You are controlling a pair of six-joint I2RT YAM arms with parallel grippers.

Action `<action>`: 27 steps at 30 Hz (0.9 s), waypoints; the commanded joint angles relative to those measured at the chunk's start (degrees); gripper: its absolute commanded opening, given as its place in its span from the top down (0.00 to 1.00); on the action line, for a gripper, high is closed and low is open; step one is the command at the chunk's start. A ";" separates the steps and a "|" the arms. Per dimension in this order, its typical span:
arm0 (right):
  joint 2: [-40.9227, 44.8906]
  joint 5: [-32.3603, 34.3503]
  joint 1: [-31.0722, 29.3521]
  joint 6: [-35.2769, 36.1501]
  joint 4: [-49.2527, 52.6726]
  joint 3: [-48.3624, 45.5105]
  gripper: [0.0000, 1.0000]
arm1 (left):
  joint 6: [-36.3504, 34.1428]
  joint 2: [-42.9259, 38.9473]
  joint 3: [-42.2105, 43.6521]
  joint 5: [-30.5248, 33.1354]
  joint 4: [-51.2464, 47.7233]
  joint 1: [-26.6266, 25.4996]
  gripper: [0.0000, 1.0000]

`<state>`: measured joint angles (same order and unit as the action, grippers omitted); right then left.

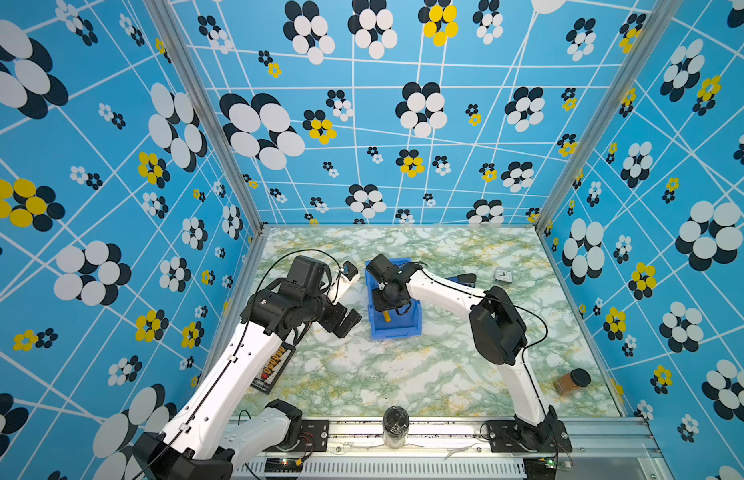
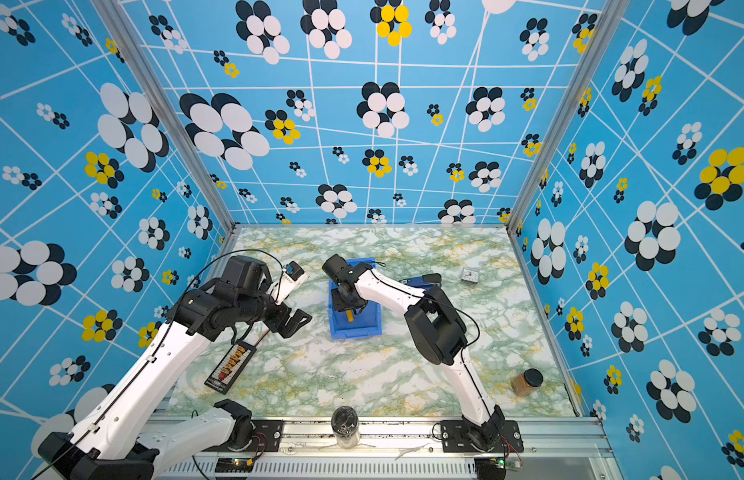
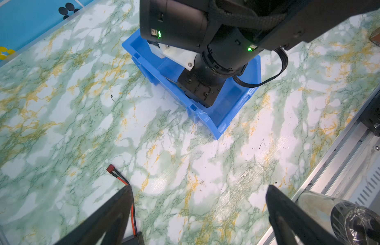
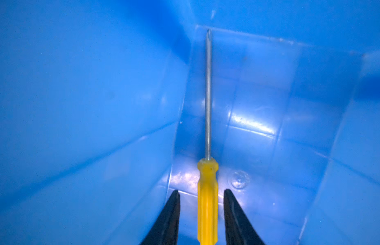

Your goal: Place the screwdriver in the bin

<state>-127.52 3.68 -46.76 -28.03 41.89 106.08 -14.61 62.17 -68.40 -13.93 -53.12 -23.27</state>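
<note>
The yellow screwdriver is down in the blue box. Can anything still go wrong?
Possibly. The right gripper has open fingers close beside the screwdriver handle; lifting crookedly could drag it out. It also sits deep inside the bin, so it might bump a wall and shove the bin.

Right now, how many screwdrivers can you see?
1. The screwdriver is inside the bin, between the fingers of the right arm, touching neither. That arm covers part of the bin, so another could be hidden.
</note>
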 commanded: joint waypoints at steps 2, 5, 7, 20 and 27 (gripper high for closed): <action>4.04 3.92 -0.34 0.56 5.48 3.15 0.62 | 0.60 0.21 -0.99 -0.89 0.68 0.50 0.01; 5.11 4.58 -0.35 0.91 6.89 3.99 0.62 | 0.64 0.28 -1.12 -0.90 0.68 0.59 0.01; 5.64 4.40 -0.35 1.05 7.53 4.36 0.62 | 0.71 0.29 -1.27 -0.91 0.59 0.57 0.01; 16.10 4.57 -0.60 3.21 5.11 1.09 0.56 | 2.38 2.23 -0.93 4.85 3.68 3.70 0.00; 28.43 12.57 -0.43 5.04 -0.79 -9.21 0.48 | 3.86 3.97 -0.83 4.95 5.43 5.64 0.04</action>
<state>-103.68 11.00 -46.87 -24.56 44.10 100.86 -12.03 65.60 -68.40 -9.91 -49.21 -18.37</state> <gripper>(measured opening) 0.507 0.958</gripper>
